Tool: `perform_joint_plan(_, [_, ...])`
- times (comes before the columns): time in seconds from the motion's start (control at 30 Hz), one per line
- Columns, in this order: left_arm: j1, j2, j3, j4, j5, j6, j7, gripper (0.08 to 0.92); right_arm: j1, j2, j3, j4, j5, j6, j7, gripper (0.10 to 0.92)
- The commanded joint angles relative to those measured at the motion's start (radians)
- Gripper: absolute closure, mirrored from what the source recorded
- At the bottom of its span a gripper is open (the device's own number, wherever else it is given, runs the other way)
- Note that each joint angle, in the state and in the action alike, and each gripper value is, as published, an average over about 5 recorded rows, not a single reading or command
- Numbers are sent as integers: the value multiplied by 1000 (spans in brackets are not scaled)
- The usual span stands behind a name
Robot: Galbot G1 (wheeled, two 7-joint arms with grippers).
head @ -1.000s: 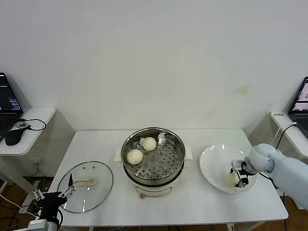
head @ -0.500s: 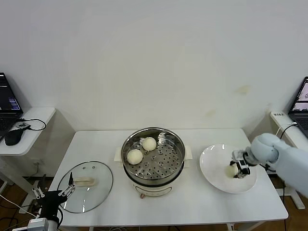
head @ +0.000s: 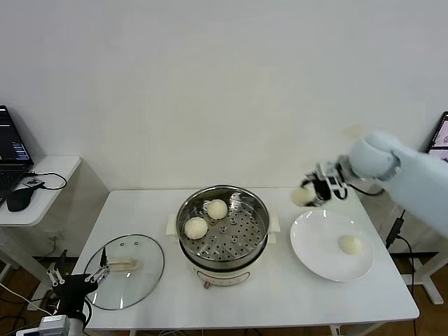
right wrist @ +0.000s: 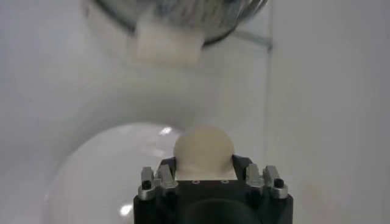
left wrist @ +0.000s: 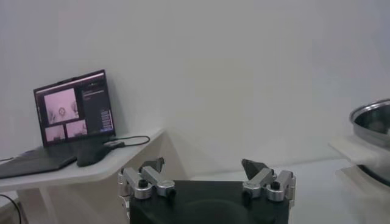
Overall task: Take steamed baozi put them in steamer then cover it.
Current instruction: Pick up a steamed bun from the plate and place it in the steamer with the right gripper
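The right gripper (head: pixel 313 192) was closed on one small round cream-white baozi bun (head: pixel 303 196), its fingers (right wrist: pixel 241 165) pressed against either side of the dough. The pale blue-grey right arm (head: pixel 413 175) reached in from the right, holding the bun up in the air above the far left rim of the flat white round plate (head: pixel 313 245), between that plate and the round shiny stainless-steel steamer pot (head: pixel 222 222). Compared with a second back, that was a real change: the gripper had been low over the plate's right side, down on a bun, and it had since lifted and swung toward the pot.

One more cream-white bun (head: pixel 351 244) sat on the plate, right of centre. Two other buns (head: pixel 206 218) lay on the perforated tray at the back left of the pot, same spots as before. The pot stood on its white base mid-table on the white rectangular table (head: pixel 280 301), uncovered.

The round clear glass lid (head: pixel 124 270) with metal rim and cream bar handle lay flat on the table, left of the pot, unmoved. The left gripper (head: pixel 78 283) hung parked just off the table's front left corner beside the lid, its fingers (left wrist: pixel 259 173) spread wide and holding nothing.
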Motion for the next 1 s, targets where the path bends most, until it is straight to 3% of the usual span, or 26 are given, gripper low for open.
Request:
perform_joint_plan(0.03, [2, -8, -7, -5, 0, -1, -1, 177, 197, 191, -183, 59, 155, 30, 48, 431])
perform_joint_plan(0.53, [11, -46, -31, -15, 2, -2, -4, 177, 160, 374, -362, 44, -43, 326, 49, 439])
perform_joint_plan(1.0, [16, -67, -41, -38, -3, -4, -5, 177, 139, 496, -403, -32, -149, 455, 14, 431])
